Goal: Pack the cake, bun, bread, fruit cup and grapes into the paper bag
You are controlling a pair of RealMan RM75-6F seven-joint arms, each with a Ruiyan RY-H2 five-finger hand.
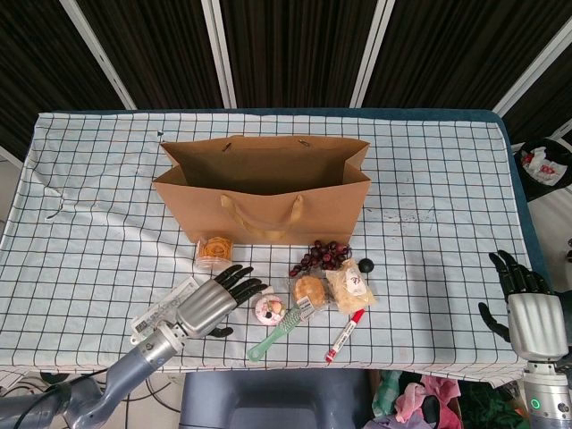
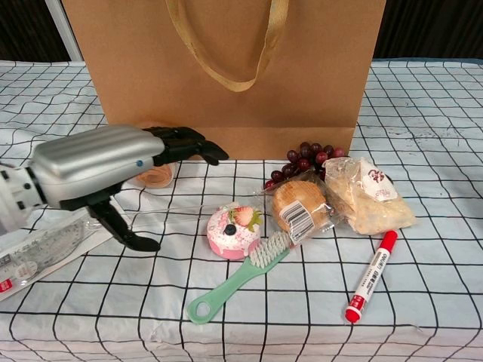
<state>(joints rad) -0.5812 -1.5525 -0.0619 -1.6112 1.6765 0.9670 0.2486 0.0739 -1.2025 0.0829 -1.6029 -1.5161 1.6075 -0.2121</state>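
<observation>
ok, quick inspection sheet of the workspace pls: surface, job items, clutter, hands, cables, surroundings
Surface: white black-grid tablecloth, wrinkled.
Job's things: brown paper bag upright, open; round pink strawberry-topped cake, wrapped brown bun, bagged pale bread, dark red grapes and clear lidded fruit cup on the cloth in front of the bag.
Clutter: green brush, red marker, packaged clear ruler, small black round thing.
Hands: left hand open beside the cake; right hand open at the table's right edge.
Cables: some under the table's front left.
Surroundings: dark panels behind; cloth bundle below the front edge.
</observation>
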